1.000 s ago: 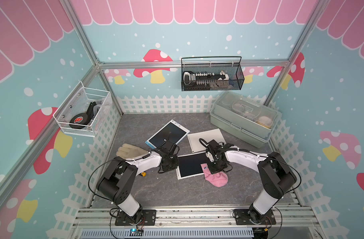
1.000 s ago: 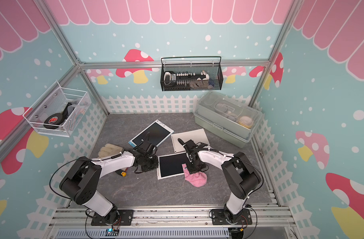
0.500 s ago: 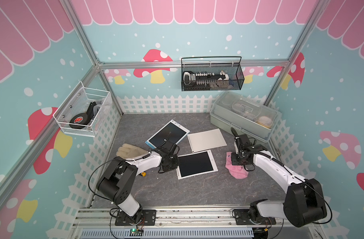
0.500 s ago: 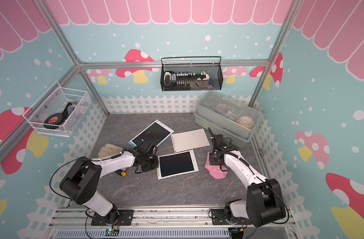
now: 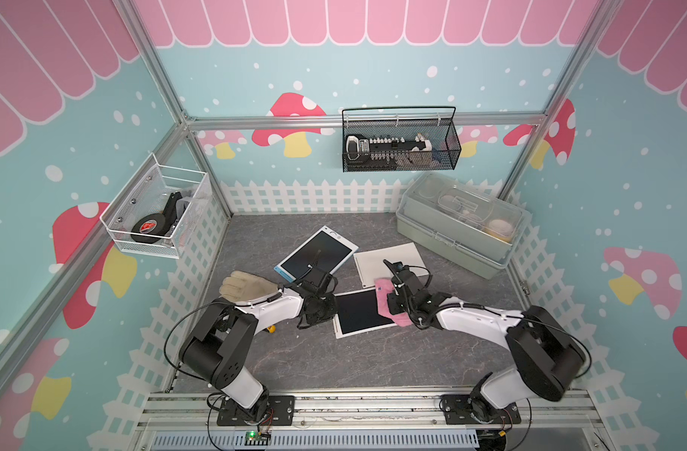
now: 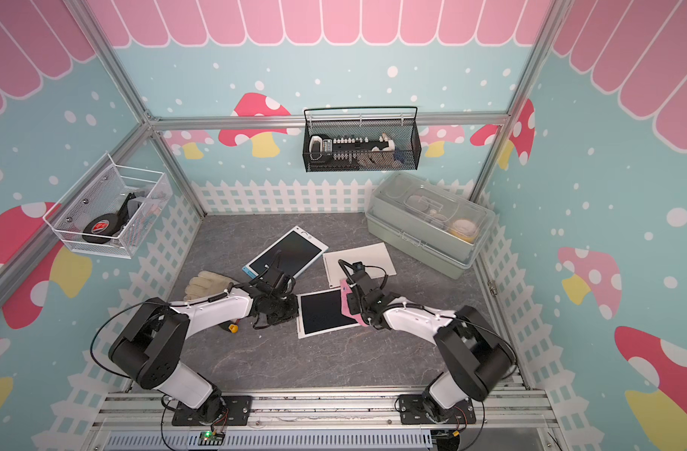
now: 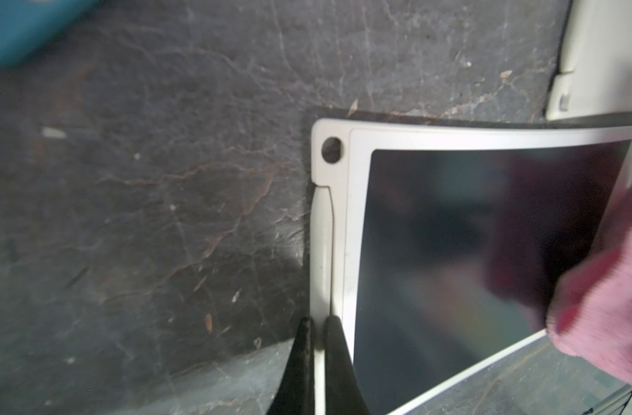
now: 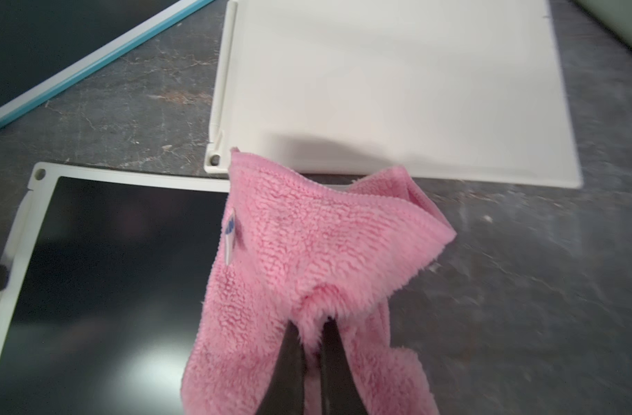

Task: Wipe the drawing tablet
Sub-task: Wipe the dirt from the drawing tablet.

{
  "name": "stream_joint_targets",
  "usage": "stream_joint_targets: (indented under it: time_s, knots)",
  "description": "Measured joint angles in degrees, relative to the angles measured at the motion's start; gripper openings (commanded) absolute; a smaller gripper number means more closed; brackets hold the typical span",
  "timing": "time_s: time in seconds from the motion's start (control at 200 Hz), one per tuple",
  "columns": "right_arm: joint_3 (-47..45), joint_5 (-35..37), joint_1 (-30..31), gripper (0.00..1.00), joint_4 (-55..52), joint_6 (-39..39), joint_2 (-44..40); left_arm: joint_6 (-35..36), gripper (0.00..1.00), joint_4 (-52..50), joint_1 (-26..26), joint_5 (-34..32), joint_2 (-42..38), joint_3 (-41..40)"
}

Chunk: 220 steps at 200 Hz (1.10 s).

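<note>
Lying flat, white-rimmed drawing tablet, black screen partly under pink cloth.

top cams overhead, whole scene, wrist cams close, share tablet

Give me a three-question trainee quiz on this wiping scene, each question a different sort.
1. True or false: the right claw holds the pink cloth.
2. Pick one: the left claw pinches the edge of A) the blue-framed tablet, B) the white-framed tablet, C) the clear box.
3. Fill in: the tan, hand-shaped item is a ___.
Key: 1 true; 2 B; 3 glove.
</note>
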Motion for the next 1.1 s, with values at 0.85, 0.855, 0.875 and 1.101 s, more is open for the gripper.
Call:
stream_joint_targets:
  time_s: [0.85,0.855,0.875,1.101]
  knots:
    - [18.45,-16.85,5.62,0.00,10.93,9.05,20.09,-0.63,0.00,4.96,2.19,3.80,-1.70,-3.76]
    - [18.62,-16.96,5.79,0.00,10.91,9.07,20.20,-0.63,0.00,4.96,2.19,3.80,-1.70,-3.76]
    - [19.52,-17.20,6.73,0.00,10.82,9.09,20.70,-0.63,0.00,4.96,2.19,3.82,-1.70,-3.76]
    - [11.06,-17.42,5.14,0.00,8.94,9.46,15.56,-0.63,0.00,4.57,2.34,3.89,-1.55,-3.48]
